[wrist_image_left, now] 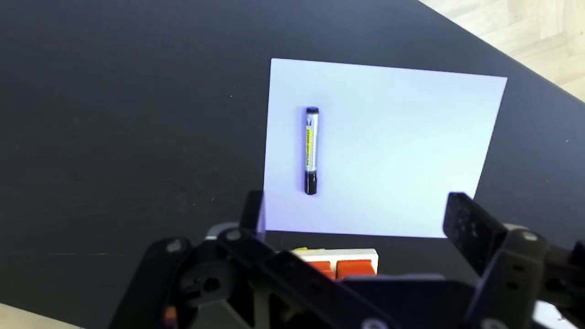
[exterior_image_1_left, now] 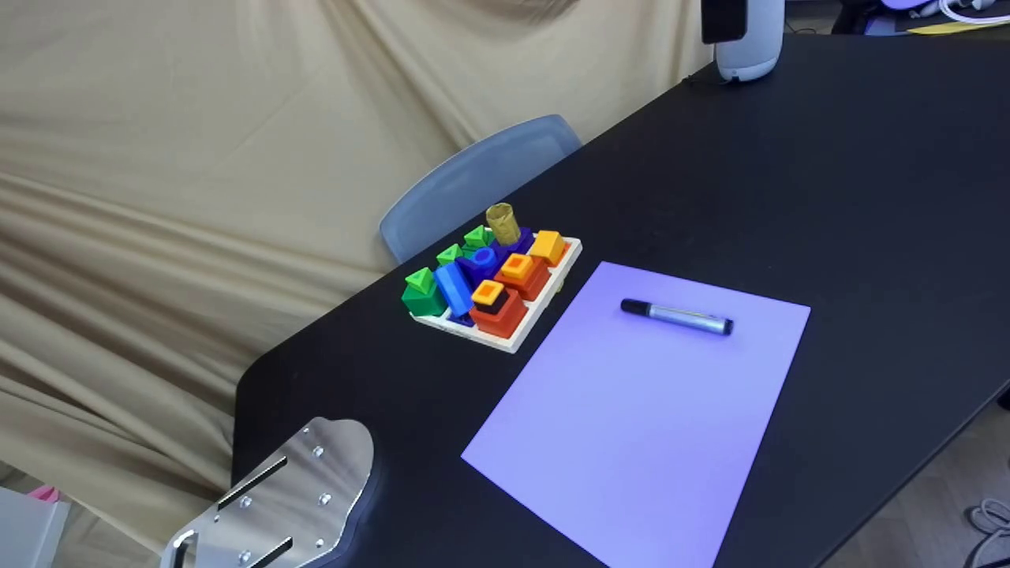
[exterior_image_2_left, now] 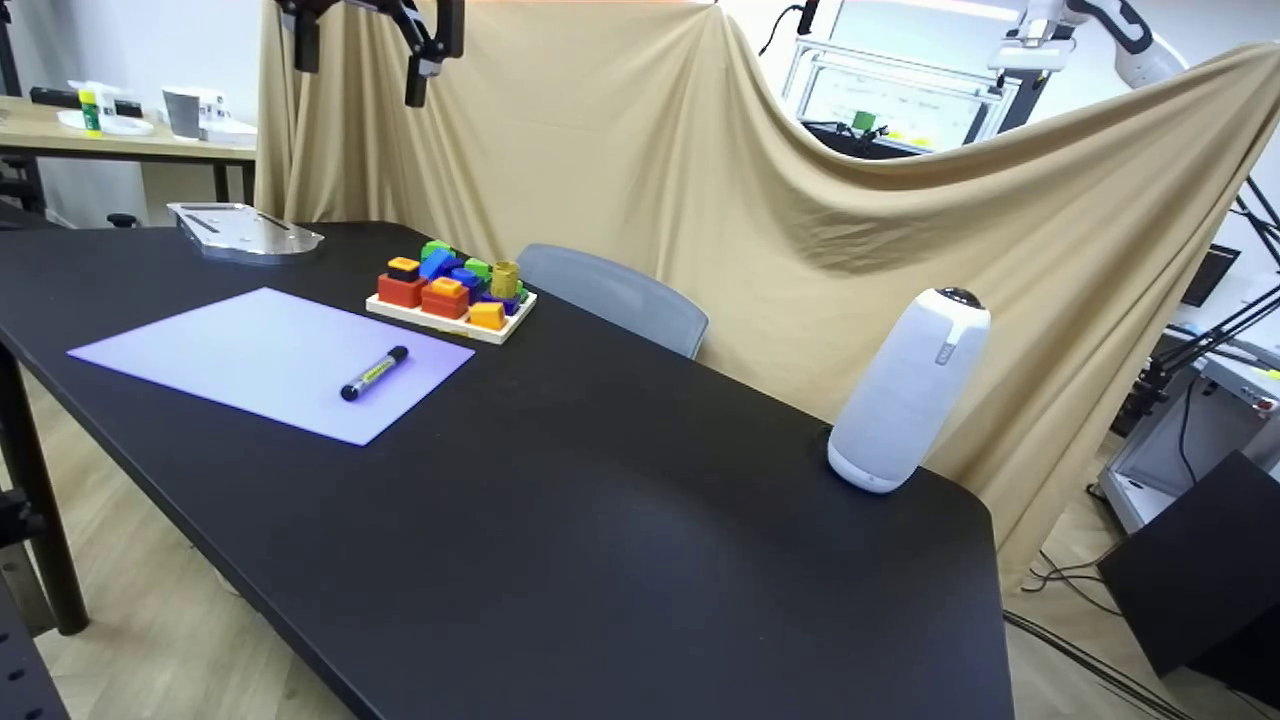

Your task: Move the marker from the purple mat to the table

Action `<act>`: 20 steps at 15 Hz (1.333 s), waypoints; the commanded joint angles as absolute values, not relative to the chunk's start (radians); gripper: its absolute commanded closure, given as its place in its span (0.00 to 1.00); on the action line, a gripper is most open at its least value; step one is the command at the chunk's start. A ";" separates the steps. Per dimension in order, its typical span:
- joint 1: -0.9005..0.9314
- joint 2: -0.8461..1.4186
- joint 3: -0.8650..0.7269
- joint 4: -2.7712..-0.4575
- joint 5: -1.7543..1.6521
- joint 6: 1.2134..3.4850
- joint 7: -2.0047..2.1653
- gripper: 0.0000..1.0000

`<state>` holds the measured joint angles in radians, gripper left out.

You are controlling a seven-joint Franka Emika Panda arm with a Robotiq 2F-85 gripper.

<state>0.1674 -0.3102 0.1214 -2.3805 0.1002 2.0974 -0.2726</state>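
The marker is slim, with a silver barrel, a yellow label and black ends. It lies flat near one end of the purple mat in both exterior views (exterior_image_1_left: 686, 318) (exterior_image_2_left: 375, 374) and in the wrist view (wrist_image_left: 311, 146). The purple mat (exterior_image_1_left: 631, 426) (exterior_image_2_left: 240, 350) (wrist_image_left: 393, 137) lies flat on the black table (exterior_image_1_left: 868, 197) (exterior_image_2_left: 650, 560) (wrist_image_left: 137, 114). My gripper is open and empty, high above the table, in an exterior view (exterior_image_2_left: 361, 78) and in the wrist view (wrist_image_left: 355, 205). In the wrist view the marker lies beyond the fingertips, toward the left finger's side.
A white tray of coloured blocks (exterior_image_1_left: 546, 301) (exterior_image_2_left: 435, 320) stands beside the mat. A silver metal plate (exterior_image_1_left: 288, 497) (exterior_image_2_left: 250, 235) sits at one table end. A tall white rounded device (exterior_image_1_left: 750, 47) (exterior_image_2_left: 905, 390) stands near the edge by the chair (exterior_image_1_left: 481, 177) and beige cloth (exterior_image_2_left: 600, 120).
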 commanded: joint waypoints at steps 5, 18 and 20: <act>0.205 -0.228 0.127 -2.449 0.101 2.343 -0.331 0.00; 0.190 0.094 0.154 -2.477 0.106 2.575 -0.445 0.00; 0.189 0.130 0.157 -2.478 0.049 2.618 -0.410 0.00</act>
